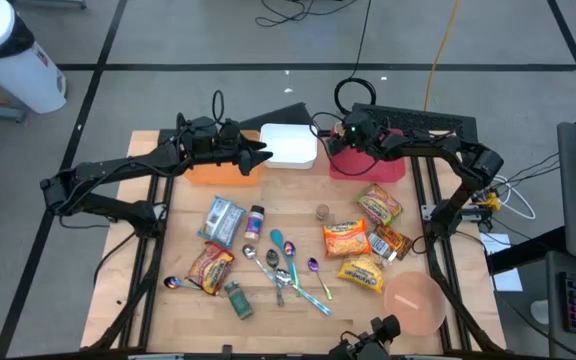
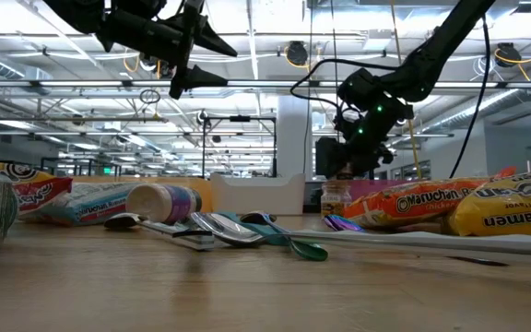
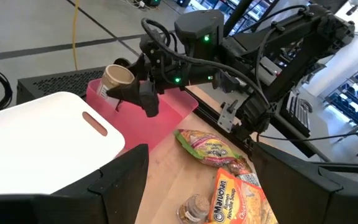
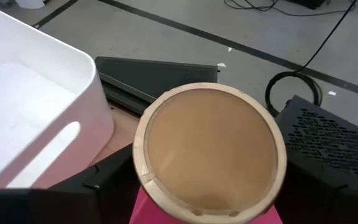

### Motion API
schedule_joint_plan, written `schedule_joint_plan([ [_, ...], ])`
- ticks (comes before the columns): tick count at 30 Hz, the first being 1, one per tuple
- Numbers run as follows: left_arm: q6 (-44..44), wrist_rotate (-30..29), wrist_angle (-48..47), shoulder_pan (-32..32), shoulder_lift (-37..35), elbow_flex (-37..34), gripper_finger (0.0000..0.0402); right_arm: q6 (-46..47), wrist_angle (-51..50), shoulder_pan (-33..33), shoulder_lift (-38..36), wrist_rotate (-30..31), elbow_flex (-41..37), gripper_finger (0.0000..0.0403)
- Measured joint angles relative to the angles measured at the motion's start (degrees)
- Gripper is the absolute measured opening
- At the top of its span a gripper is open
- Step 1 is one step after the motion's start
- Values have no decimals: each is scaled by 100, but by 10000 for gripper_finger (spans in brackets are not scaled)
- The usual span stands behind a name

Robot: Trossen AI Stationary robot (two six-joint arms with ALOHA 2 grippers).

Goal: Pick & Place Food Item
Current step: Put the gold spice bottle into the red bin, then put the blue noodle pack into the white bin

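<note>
My right gripper is opening around a small jar with a round tan lid. It is letting go of the jar over the far left part of the pink bin. The left wrist view shows the jar with a white label under the lid. My left gripper hangs open and empty above the orange bin, high over the table in the low view. Ramen packets and other food packs lie flat on the wooden table. My right gripper has the jar's side wall below the lid between its two fingers, one on each side. The fingers come from the table's right, slanting down. The jar sits roughly upright, lid up, over the pink bin; the jar's body hides whether its base touches the bin.
A white bin stands between the orange and pink bins at the far edge. Mid-table lie snack packs, spoons, a small brown-topped jar, a green jar and a pink bowl.
</note>
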Motion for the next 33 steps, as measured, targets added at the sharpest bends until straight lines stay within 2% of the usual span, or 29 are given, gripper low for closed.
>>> schedule_joint_plan([
  [15, 4, 21, 5, 2, -2, 0, 296, -16, 103, -75, -218, -299, -15, 323],
  [27, 45, 12, 7, 0, -2, 0, 296, -584, 136, -75, -1013, -300, -7, 323],
  [33, -55, 10, 7, 2, -2, 0, 296, -561, 185, 57, -1714, -1058, -4, 323],
])
